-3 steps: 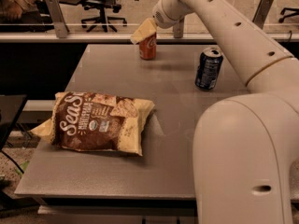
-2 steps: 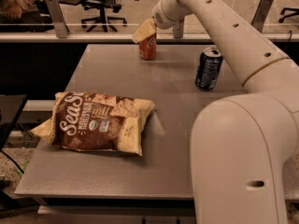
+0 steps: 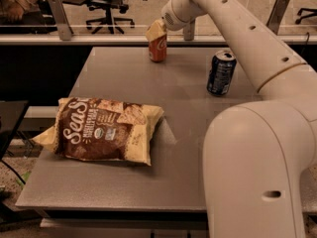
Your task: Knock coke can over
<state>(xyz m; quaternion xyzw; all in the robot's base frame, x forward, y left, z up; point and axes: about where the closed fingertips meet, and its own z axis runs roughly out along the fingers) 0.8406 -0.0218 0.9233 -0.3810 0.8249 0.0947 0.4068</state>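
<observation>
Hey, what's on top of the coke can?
The pincer sits over the coke can, hiding its top. Only the can's red lower body shows, upright on the table.

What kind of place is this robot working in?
Probably an office or lab: rolling office chairs stand beyond a partition, and the grey table holds a chip bag. The gripper is at the top of the coke can, near the table's far edge.

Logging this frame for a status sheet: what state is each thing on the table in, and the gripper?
coke can: upright, not yet knocked over.
gripper: at the coke can's top.
dark blue soda can: upright.
chip bag: lying flat, looks unopened.
</observation>
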